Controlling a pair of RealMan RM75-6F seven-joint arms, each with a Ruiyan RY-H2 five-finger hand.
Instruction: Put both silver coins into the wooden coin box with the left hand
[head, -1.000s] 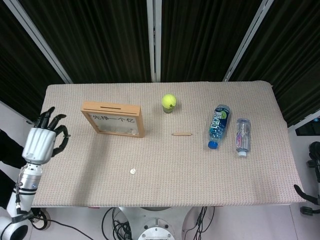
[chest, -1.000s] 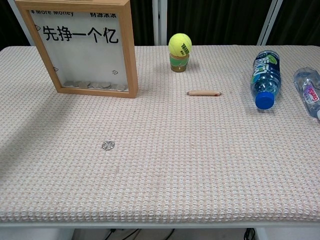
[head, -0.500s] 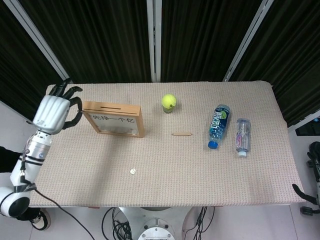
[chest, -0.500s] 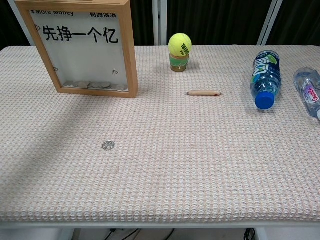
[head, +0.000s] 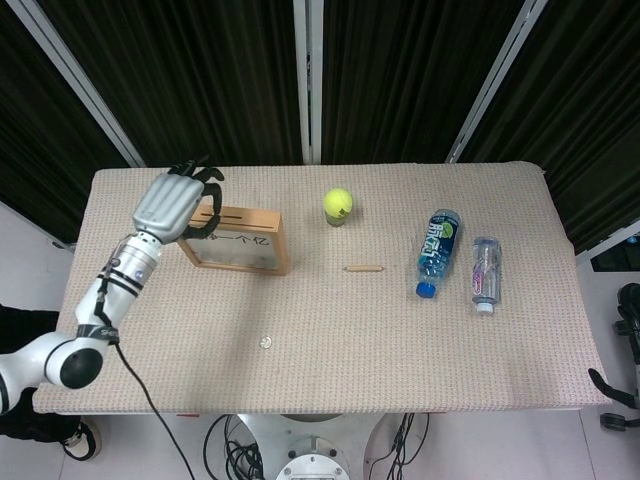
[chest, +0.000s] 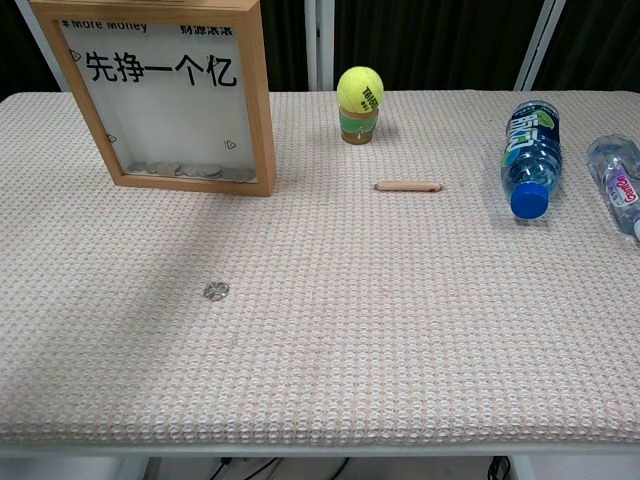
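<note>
Left hand (head: 178, 203) over the box's (head: 238, 243) upper left corner, at about 10 o'clock on the desk (head: 330, 370), fingers curled downward near the slot on the box's top edge. Cannot tell whether anything sits between the fingers. Out of the chest view altogether. Right hand out of the chest view, its fingers just showing at the right edge of the head view.

Box upright at 10 o'clock, glass front with dark characters facing the near edge, several coins (chest: 190, 171) heaped along its bottom inside. One silver coin (head: 265, 342) flat on the desk at about 7 o'clock, well apart from the box and nearer the front edge; seen in the chest view too, below and just right of the box's middle. Only that one loose coin visible.

Tennis ball (head: 338, 203) on a small stand at 12 o'clock, right of the box. Thin wooden stick (head: 364, 268) lying flat near the centre. Blue-capped bottle (head: 437, 251) on its side at 2 o'clock, cap toward the near edge; clear bottle (head: 485, 273) just beside it at 3 o'clock, also lying down.
</note>
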